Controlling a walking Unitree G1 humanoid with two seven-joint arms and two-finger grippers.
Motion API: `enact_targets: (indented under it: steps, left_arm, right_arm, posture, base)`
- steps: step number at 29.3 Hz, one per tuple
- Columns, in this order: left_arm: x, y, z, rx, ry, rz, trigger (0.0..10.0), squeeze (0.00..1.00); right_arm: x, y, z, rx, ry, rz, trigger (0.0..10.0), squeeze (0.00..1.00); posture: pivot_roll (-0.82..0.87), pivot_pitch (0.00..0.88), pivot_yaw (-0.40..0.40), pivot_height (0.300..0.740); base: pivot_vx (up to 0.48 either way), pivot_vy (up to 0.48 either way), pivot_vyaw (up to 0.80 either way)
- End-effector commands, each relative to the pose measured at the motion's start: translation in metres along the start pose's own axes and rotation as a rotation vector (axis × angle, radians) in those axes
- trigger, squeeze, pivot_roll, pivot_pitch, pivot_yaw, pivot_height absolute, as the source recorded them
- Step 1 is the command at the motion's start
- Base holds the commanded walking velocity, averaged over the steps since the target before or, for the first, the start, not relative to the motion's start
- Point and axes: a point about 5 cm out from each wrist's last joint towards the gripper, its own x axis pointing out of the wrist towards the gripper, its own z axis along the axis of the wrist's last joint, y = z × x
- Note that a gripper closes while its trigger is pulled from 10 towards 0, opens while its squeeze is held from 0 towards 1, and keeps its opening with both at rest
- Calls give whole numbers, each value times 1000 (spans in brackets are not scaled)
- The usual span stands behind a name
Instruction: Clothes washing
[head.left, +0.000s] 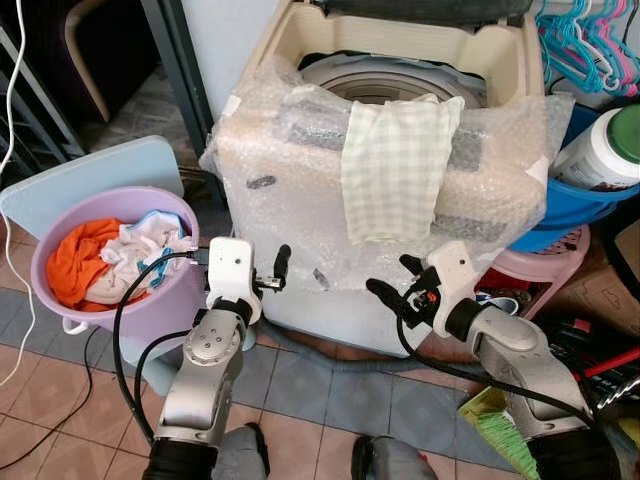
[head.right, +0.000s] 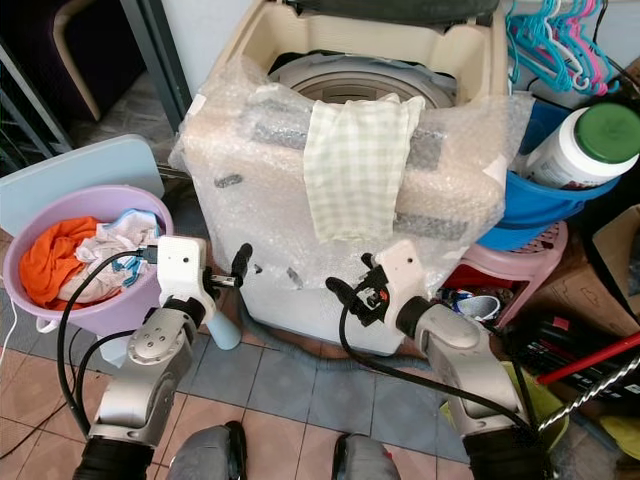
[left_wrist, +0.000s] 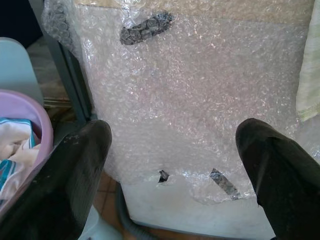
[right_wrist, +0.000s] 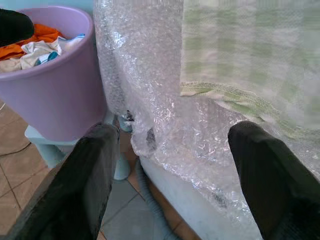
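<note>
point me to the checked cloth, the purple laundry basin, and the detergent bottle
checked cloth (head.left: 392, 165), left eye view, middle of the hanging part.
purple laundry basin (head.left: 172, 292), left eye view, outer wall near the front.
detergent bottle (head.right: 578, 150), right eye view, white body below the green cap.

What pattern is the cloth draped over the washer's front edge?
The cloth is a pale green-and-white check, clearest in the left eye view.

Head views bright, even daylight, sharp. Glare on the bubble wrap (head.left: 300, 160) and washer rim (head.left: 400, 40); dark upper-left corner. Soft shadow on the floor (head.left: 330, 385) under the washer. Wrist views softer, hazy; near black fingers (left_wrist: 70, 185) blurred, out of focus.
</note>
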Motion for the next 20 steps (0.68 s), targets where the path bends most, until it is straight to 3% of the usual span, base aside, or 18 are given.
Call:
enact_targets:
  steps: [1,3,7,11,13,14,16,17,20]
  left_arm:
    - [-2,2,-3,9,15,12,10000,0]
    - [-2,2,-3,9,15,13,10000,0]
    - [-1,1,-3,8,17,13,10000,0]
    - [0,0,-3,7,18,9,10000,0]
    - [0,0,-3,7,17,7,10000,0]
    - [0,0,-3,8,17,6,10000,0]
    - [1,0,-3,9,16,5,10000,0]
    - [1,0,-3,9,15,6,10000,0]
    - [1,0,-3,10,14,6,10000,0]
  right_arm:
    - [2,-7,4,-48,-8,-78,10000,0]
    - [2,-11,6,-68,-17,-112,10000,0]
    - [-5,-34,20,-131,-86,-350,10000,0]
    - [-6,-39,18,-124,-84,-399,10000,0]
    - [-5,-39,18,-122,-84,-399,9490,0]
    - [-2,-38,18,-111,-93,-395,3451,0]
    - [2,-37,21,-94,-109,-389,667,0]
    - [7,-36,24,-87,-122,-383,0,0]
    - [11,-36,26,-83,-130,-381,0,0]
  posture:
    - [-20,115,9,740]
    - [-20,115,8,740]
    - [-28,114,6,740]
    - [-29,113,6,740]
    - [-30,111,7,740]
    - [-30,111,7,740]
    - [-27,108,7,740]
    - [-24,107,7,740]
    - [-23,107,8,740]
  base:
    - [0,0,0]
    - [0,0,0]
    - [0,0,0]
    - [0,0,0]
    - [0,0,0]
    - [0,0,0]
    - [0,0,0]
    - [0,0,0]
    - [0,0,0]
